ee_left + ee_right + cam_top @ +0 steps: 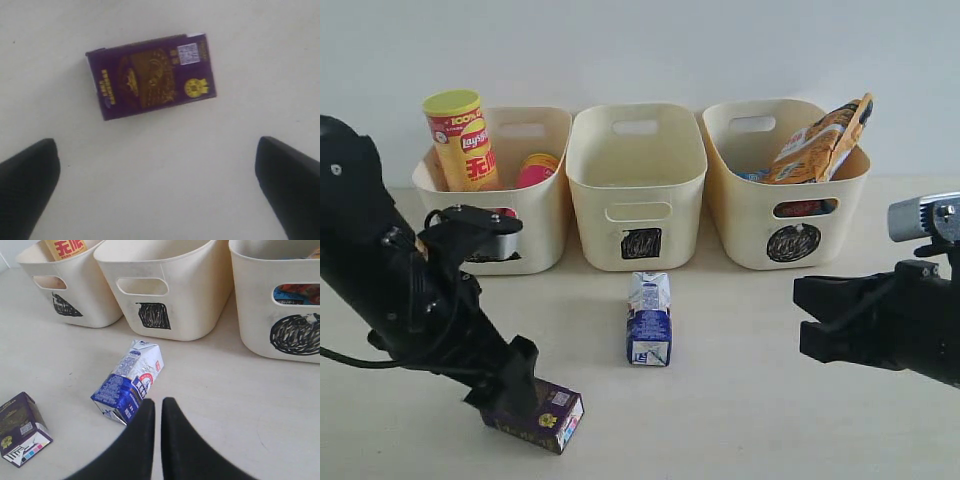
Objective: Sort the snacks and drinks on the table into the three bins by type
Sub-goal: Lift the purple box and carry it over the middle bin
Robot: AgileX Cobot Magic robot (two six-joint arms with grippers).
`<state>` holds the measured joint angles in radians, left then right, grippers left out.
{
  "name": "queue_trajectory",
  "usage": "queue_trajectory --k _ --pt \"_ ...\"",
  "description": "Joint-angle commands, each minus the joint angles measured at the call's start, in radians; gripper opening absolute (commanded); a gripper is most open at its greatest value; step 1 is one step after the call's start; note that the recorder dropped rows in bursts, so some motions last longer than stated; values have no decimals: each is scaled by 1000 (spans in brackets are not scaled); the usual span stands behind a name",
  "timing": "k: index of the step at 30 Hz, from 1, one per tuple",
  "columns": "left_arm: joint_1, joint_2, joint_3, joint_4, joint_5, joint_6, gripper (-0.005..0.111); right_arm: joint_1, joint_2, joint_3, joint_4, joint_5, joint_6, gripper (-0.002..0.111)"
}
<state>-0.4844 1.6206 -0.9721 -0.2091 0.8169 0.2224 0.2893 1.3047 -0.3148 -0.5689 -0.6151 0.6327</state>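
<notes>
Left gripper [155, 150] wide open, empty, over purple carton [150, 76] lying flat on table [750, 400]. Right gripper [157, 401] pinched together, empty, near blue carton [129, 381], which lies in front of square bin [636, 190]. Yellow tube [460, 140] stands in triangle bin [548, 200].

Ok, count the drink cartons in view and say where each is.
2. The blue and white carton lies on its side before the square-marked bin. The dark purple carton lies flat at the front left, by the open left fingers. The bins may hide more.
</notes>
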Motion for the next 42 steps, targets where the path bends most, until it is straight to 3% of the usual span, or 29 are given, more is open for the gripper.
queue_trajectory --k 1,11,15,19,24,26,29,31,32,37,42 --pt "-5 56 -7 42 -51 -75 102 0 -5 4 -5 -1 -6 1" --pt "-5 181 -7 -64 -175 -72 102 0 -5 4 -5 -1 -13 1" --pt "-37 196 -7 -62 -216 -72 102 0 -5 4 -5 -1 -13 1" --pt "-93 227 -7 17 -305 -127 102 0 -5 4 -5 1 -13 1" --pt "-98 285 -29 209 -250 -300 99 0 -5 4 -5 3 -13 1" --pt "-98 288 -29 225 -248 -316 92 0 -5 4 -5 3 -13 1" --pt "-98 286 -47 225 -228 -324 65 0 -5 4 -5 3 -13 1" --pt "-98 281 -81 225 -174 -324 39 0 -5 4 -5 3 -13 1" --pt "-98 272 -133 225 -101 -321 5 0 -5 4 -5 3 -13 1" --pt "-98 223 -252 233 -27 -307 6 0 -5 4 -5 3 -13 1" --pt "-98 159 -349 233 -132 -309 6 0 -5 4 -5 3 -13 1"
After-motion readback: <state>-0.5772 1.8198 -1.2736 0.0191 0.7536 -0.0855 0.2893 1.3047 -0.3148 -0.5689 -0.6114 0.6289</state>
